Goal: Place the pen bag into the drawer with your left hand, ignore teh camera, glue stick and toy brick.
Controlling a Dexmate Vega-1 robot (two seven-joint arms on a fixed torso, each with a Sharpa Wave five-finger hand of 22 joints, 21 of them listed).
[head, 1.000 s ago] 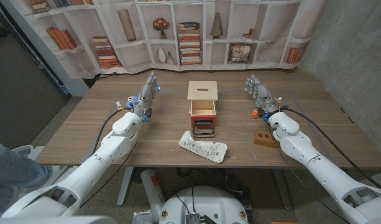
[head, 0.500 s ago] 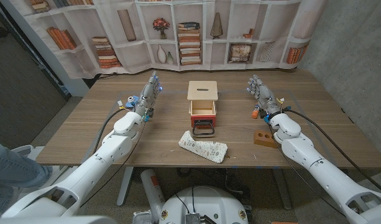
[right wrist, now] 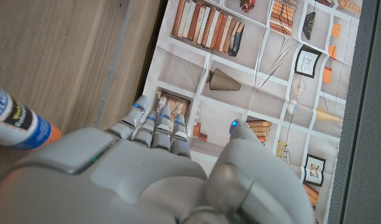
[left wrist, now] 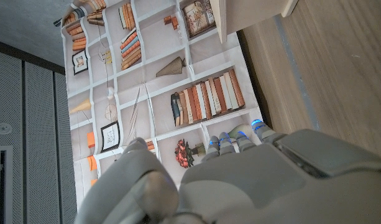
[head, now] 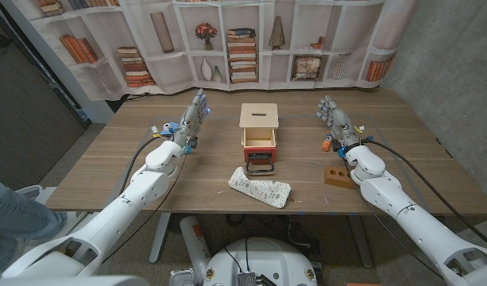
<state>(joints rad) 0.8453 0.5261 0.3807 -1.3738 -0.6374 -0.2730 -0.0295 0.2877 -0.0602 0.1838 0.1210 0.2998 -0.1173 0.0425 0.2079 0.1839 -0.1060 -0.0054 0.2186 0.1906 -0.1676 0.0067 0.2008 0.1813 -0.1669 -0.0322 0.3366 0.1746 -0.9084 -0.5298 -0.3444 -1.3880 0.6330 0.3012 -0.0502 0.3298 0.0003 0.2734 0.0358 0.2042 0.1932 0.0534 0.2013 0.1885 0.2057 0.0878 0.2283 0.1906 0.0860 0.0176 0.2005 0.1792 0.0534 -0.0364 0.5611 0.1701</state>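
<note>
Left hand (head: 191, 119): we hold it raised over the far left part of the table (head: 108, 171), fingers apart and reaching away from us, nothing in it. In the left wrist view the back of the left hand (left wrist: 252, 180) is bare of any load.

Right hand (head: 336, 121): likewise unloaded, fingers spread, over the far right part of the table, with the glue stick (head: 326, 145) just beside it. In the right wrist view the right hand (right wrist: 159, 174) stands next to the glue stick (right wrist: 19, 121).

Pen bag (head: 261, 189): pale, patterned, soft; lying flat near the table's front edge, a little right of centre. From our left hand it lies toward us and inward, to the right. Its long axis runs roughly across the table, left end slightly farther from us than the right. Both hands look about equally distant from it; the task assigns the left.

Drawer (head: 259, 144): pulled out of the small wooden box (head: 260, 117), opening upward, directly beyond the pen bag.

Drawer handle: dark loop on the drawer's red front, close to the pen bag.

Toy brick (head: 336, 175): brown block well right of the pen bag.
</note>
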